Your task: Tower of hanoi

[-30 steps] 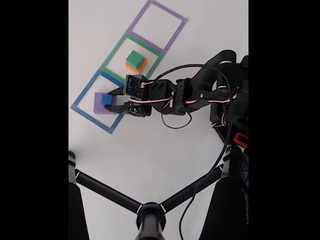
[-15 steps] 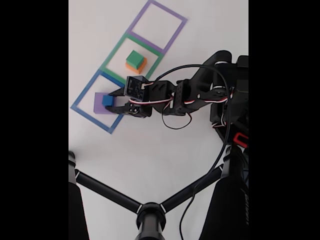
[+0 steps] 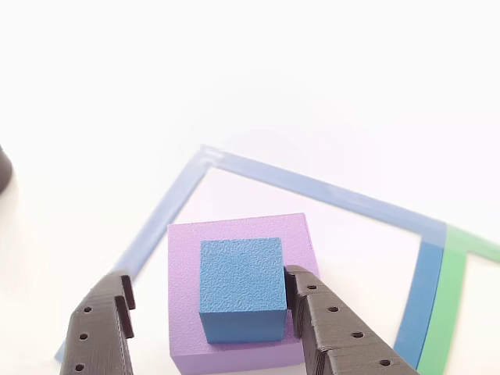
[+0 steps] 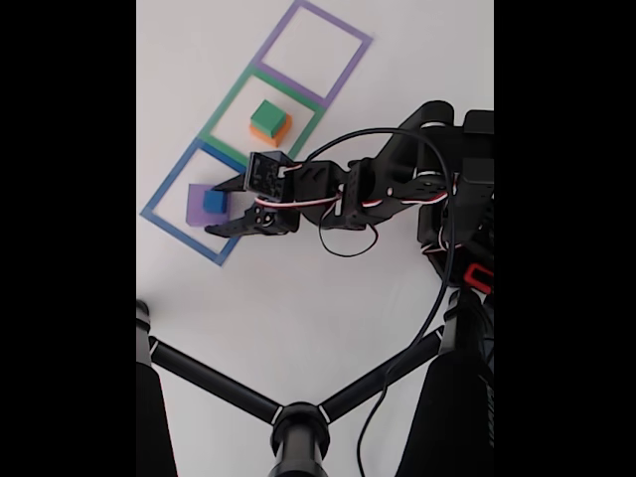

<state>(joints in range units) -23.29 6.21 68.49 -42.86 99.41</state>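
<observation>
A small blue cube (image 3: 241, 287) sits on the wide purple slab (image 3: 181, 297) inside the blue square outline (image 3: 312, 186). My gripper (image 3: 207, 278) is open around the cube. The right finger (image 3: 332, 332) lies close against the cube's right side, and the left finger (image 3: 100, 332) stands well clear of it. In the fixed view the gripper (image 4: 217, 208) reaches in from the right over the blue cube (image 4: 214, 202) and purple slab (image 4: 197, 209). A green block (image 4: 265, 115) rests on an orange block (image 4: 271, 132) in the green outline.
The purple outline (image 4: 316, 45) at the far end holds nothing. The arm's base and cable (image 4: 437, 199) stand at the right. A black stand with spread legs (image 4: 298, 422) crosses the table's near part. A dark object (image 3: 3, 168) shows at the left edge.
The gripper has opened: one finger has swung away from the blue cube, which stays put on the purple slab. The arm has barely shifted.
</observation>
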